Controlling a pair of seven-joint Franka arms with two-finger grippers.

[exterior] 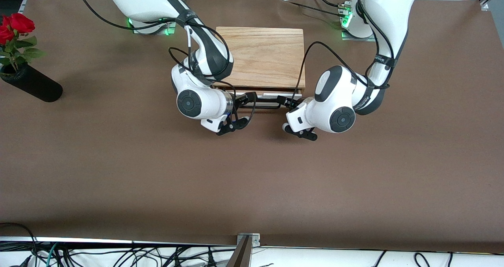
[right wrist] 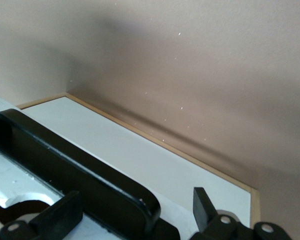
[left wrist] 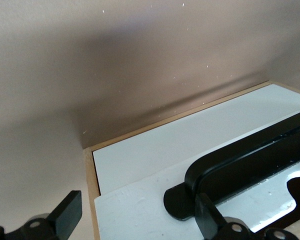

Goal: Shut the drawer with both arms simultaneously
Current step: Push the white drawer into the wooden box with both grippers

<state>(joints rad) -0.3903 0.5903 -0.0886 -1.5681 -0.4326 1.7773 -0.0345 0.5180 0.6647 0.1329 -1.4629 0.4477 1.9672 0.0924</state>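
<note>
The drawer [exterior: 263,95] is sitting nearly flush in its wooden box [exterior: 264,56], close to the tabletop's edge where the arm bases are standing. Both grippers are spread and gripping nothing: the left gripper [exterior: 284,100] is straddling one end of the black handle [exterior: 263,101], the right gripper [exterior: 249,98] the other end. The risk I'm seeing is uneven pushing, which could skew the tray until it's jamming, or shove the whole box along the tabletop.
</note>
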